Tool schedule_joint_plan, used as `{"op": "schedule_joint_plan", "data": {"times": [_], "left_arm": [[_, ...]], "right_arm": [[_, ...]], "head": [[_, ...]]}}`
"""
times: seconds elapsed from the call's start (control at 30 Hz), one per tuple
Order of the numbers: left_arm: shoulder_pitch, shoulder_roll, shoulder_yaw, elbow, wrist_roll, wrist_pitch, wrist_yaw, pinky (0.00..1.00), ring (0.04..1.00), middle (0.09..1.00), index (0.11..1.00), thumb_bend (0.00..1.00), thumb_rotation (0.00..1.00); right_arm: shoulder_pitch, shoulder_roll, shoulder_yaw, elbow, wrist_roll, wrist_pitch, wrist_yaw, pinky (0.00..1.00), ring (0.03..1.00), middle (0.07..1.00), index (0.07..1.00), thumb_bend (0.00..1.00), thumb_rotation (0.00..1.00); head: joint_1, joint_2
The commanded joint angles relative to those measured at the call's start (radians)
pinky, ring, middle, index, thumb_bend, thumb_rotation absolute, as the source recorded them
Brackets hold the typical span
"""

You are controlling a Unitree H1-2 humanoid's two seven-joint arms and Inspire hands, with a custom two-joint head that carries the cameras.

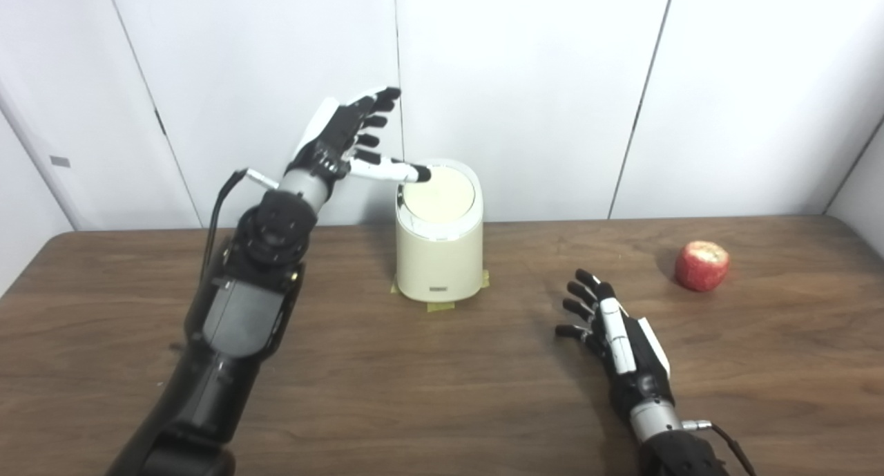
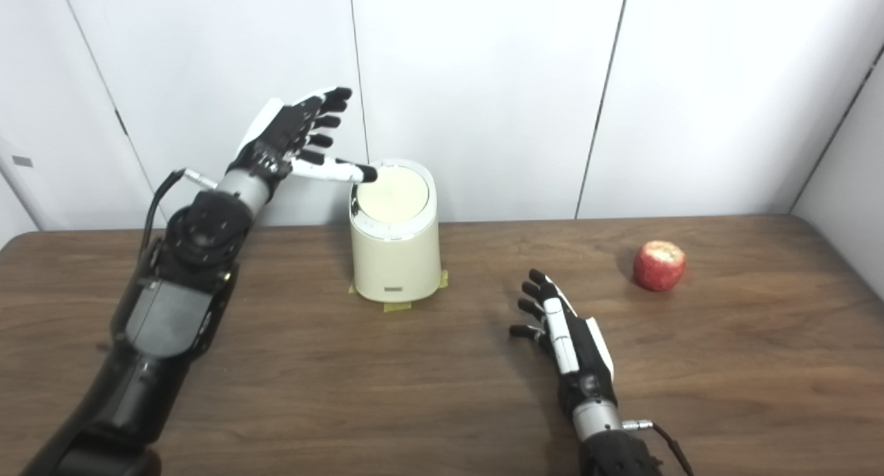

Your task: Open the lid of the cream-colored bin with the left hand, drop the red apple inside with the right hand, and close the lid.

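Note:
The cream-colored bin (image 1: pixel 439 255) stands upright at the table's middle back, its round lid (image 1: pixel 439 194) down flat. My left hand (image 1: pixel 345 141) is raised at the bin's upper left, open with fingers spread; its thumb tip (image 1: pixel 418 174) reaches over the lid's left rear rim, touching or just above it. The red apple (image 1: pixel 702 265) lies on the table at the right. My right hand (image 1: pixel 611 331) is open and empty, low over the table in front, to the left of the apple and apart from it.
Yellow tape tabs (image 1: pixel 440 306) hold the bin's base to the brown wooden table (image 1: pixel 387 386). White wall panels (image 1: pixel 539 82) stand close behind the bin. A cable (image 1: pixel 219 206) loops off my left wrist.

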Motion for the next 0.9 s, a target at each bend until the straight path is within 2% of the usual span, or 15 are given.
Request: {"op": "schedule_joint_plan", "data": {"times": [0.0, 0.13, 0.3, 0.37, 0.47, 0.6, 0.8, 0.87], "left_arm": [[-0.092, 0.006, -0.005, 0.023, 0.02, -0.027, 0.005, 0.78, 0.881, 0.904, 0.925, 0.95, 0.08], [-0.151, -0.004, -0.044, 0.11, 0.052, -0.036, 0.0, 0.74, 0.862, 0.897, 0.923, 0.95, 0.09], [-0.216, 0.0, -0.118, 0.184, 0.116, -0.012, -0.036, 0.74, 0.87, 0.927, 0.955, 0.94, 0.12], [-0.24, 0.001, -0.148, 0.211, 0.148, -0.01, -0.046, 0.87, 0.935, 0.953, 0.965, 0.94, 0.12], [-0.273, 0.005, -0.195, 0.253, 0.199, -0.014, -0.055, 0.87, 0.957, 0.974, 0.964, 0.95, 0.12], [-0.306, 0.022, -0.27, 0.309, 0.285, -0.07, -0.053, 0.82, 0.95, 0.989, 0.961, 0.95, 0.11], [-0.329, 0.024, -0.309, 0.354, 0.359, -0.12, -0.035, 0.81, 0.914, 0.947, 0.949, 0.96, 0.06], [-0.336, 0.026, -0.326, 0.373, 0.391, -0.143, -0.021, 0.83, 0.916, 0.945, 0.938, 0.97, 0.05]], "right_arm": [[-0.022, 0.002, 0.002, 0.0, -0.011, -0.01, -0.001, 0.71, 0.863, 0.894, 0.909, 0.46, 1.0], [-0.025, 0.003, 0.001, 0.004, -0.008, -0.012, -0.002, 0.72, 0.867, 0.897, 0.91, 0.47, 1.0], [-0.024, 0.003, 0.006, 0.003, -0.013, -0.016, -0.002, 0.72, 0.867, 0.898, 0.913, 0.47, 1.0], [-0.027, 0.005, 0.006, 0.008, -0.01, -0.02, -0.002, 0.72, 0.866, 0.896, 0.91, 0.47, 1.0], [-0.029, 0.013, 0.002, 0.008, -0.003, -0.011, -0.007, 0.72, 0.865, 0.896, 0.904, 0.47, 1.0], [-0.031, 0.016, 0.006, 0.007, -0.002, -0.008, -0.006, 0.73, 0.868, 0.898, 0.906, 0.48, 1.0], [-0.033, 0.023, 0.006, 0.005, 0.012, -0.011, -0.003, 0.75, 0.874, 0.902, 0.907, 0.5, 1.0], [-0.035, 0.025, 0.008, 0.005, 0.01, -0.012, -0.005, 0.74, 0.871, 0.898, 0.906, 0.5, 1.0]], "head": [[0.002, 0.0], [0.004, 0.001], [0.001, 0.001], [0.002, 0.002], [-0.002, -0.001], [-0.009, 0.002], [-0.014, 0.006], [-0.013, 0.008]]}}
